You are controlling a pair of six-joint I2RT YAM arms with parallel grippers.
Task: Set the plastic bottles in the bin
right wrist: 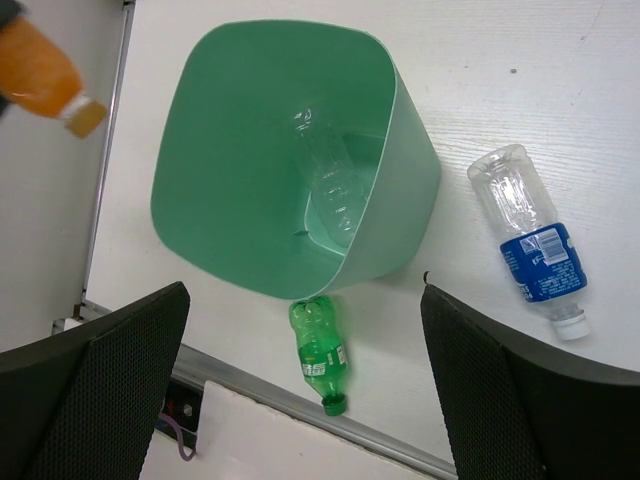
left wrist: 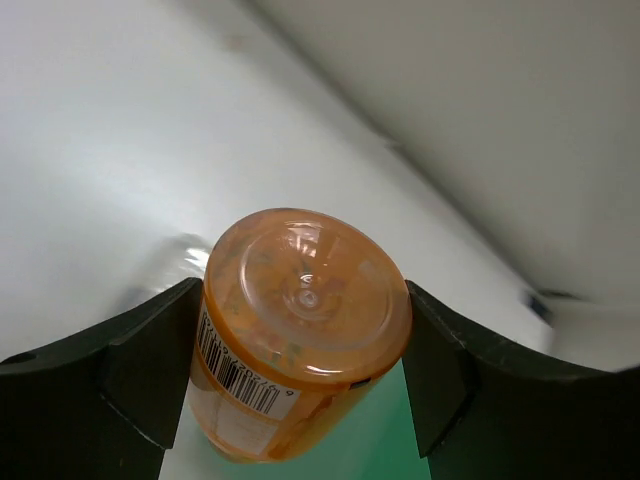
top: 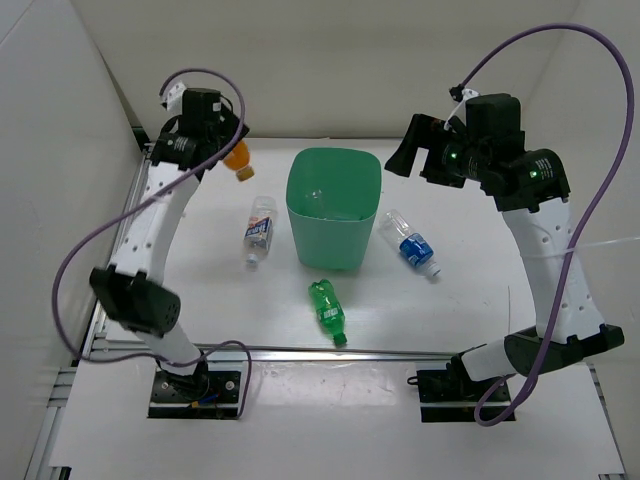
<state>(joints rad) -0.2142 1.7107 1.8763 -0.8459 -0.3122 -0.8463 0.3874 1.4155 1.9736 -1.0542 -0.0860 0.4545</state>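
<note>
White walls point(top: 300, 60) are enclosing the worktop point(top: 470, 320); left hand point(top: 224, 136) is gripping the orange bottle point(top: 238, 158) at ten o'clock from the bin point(top: 335, 240), right hand point(top: 408, 153) gaping open.

Crinkled bottle point(right wrist: 330, 185) inside mint bin point(top: 334, 245); green bottle point(top: 327, 310), two blue-labelled bottles point(top: 260, 232) point(top: 411, 243) beside it; orange bottle point(top: 238, 158) aloft.

Probably a lab (white enclosure walls point(top: 350, 70), aluminium rail point(top: 400, 352)).

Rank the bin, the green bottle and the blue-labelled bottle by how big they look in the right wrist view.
1. bin, by far the largest.
2. blue-labelled bottle.
3. green bottle, which looks clearly smaller here, though it may simply lie farther from the camera.
</note>
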